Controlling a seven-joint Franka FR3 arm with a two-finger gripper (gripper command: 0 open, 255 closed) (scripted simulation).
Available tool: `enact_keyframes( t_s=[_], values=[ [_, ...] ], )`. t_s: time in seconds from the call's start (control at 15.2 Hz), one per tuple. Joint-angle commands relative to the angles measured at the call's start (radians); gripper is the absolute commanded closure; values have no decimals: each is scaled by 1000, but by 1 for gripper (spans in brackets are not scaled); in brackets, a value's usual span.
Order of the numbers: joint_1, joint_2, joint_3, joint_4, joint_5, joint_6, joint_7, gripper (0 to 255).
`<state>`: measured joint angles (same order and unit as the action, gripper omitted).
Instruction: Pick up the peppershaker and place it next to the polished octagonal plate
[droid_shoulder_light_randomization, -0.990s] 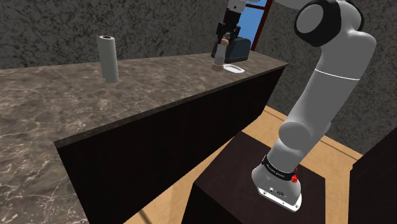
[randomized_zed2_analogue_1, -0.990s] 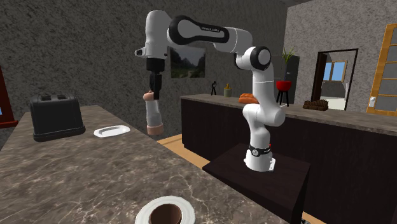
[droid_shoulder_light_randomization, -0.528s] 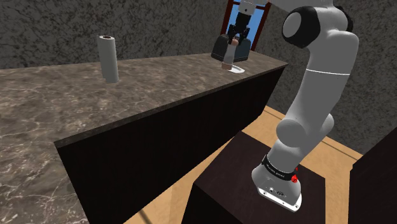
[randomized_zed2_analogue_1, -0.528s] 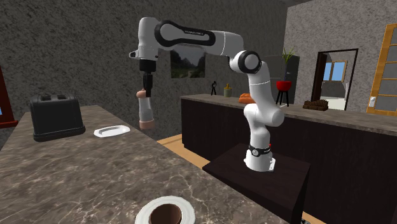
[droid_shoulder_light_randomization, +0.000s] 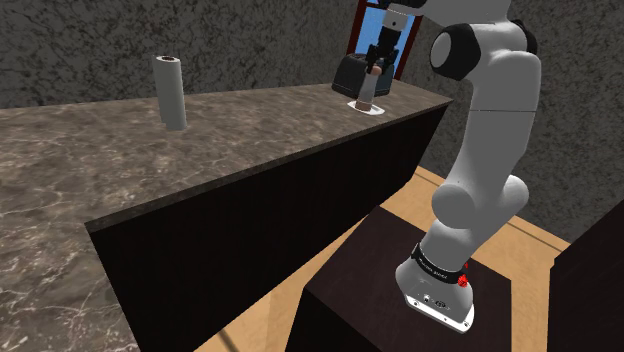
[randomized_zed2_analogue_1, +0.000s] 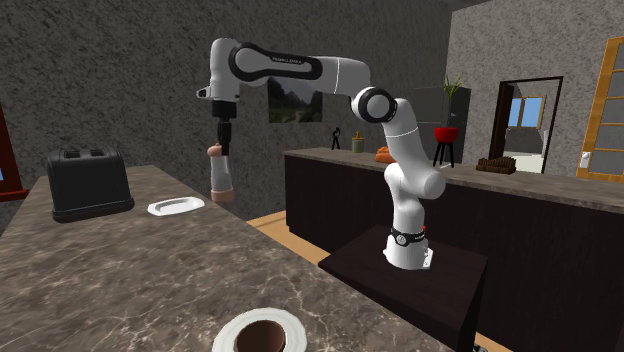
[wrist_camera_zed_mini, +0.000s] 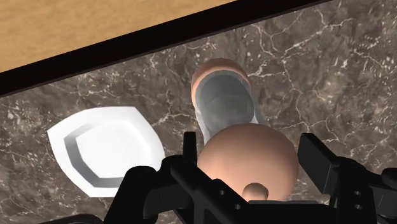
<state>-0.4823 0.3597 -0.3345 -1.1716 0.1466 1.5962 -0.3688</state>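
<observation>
Gripper (wrist_camera_zed_mini: 250, 156): my two fingers (wrist_camera_zed_mini: 189, 151) are drawn in part-way and pinch the round cap of the shaker (randomized_zed2_analogue_1: 220, 176) from both sides.
Load: the shaker has a grey body with a pinkish cap and foot. It hangs upright below my hand.
Shaker position: over the counter (droid_shoulder_light_randomization: 130, 150), near its edge, just beside the plate (wrist_camera_zed_mini: 105, 147) and apart from it. I cannot tell whether its foot rests on the surface.
Plate: white, octagonal, lying flat. In the second exterior view it sits between the shaker and the toaster (randomized_zed2_analogue_1: 88, 183).
Toaster: black, standing near the plate without touching it.
Counter: dark marbled top with pale veins and a dark front.
Roll (droid_shoulder_light_randomization: 171, 92): grey cylinder, upright, well apart from the plate along the counter.
Stand (droid_shoulder_light_randomization: 395, 290): dark box on the floor (wrist_camera_zed_mini: 76, 25), with my base on top.
Floor: light wood.
Walls (randomized_zed2_analogue_1: 120, 80): rough, dark grey. A framed picture (randomized_zed2_analogue_1: 295, 100) hangs behind my arm.
Second counter (randomized_zed2_analogue_1: 520, 185): across the room, carrying items too small to name.
Doorway (randomized_zed2_analogue_1: 527, 122): open, beyond the second counter.
</observation>
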Motion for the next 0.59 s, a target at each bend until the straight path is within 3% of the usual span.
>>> enact_keyframes(
  t_s=[0.0, 0.53],
  values=[
    [5, -12, 0, -46, -4, 35, -2, 255],
    [22, -42, 1, -198, -13, 158, -4, 255]
  ],
)
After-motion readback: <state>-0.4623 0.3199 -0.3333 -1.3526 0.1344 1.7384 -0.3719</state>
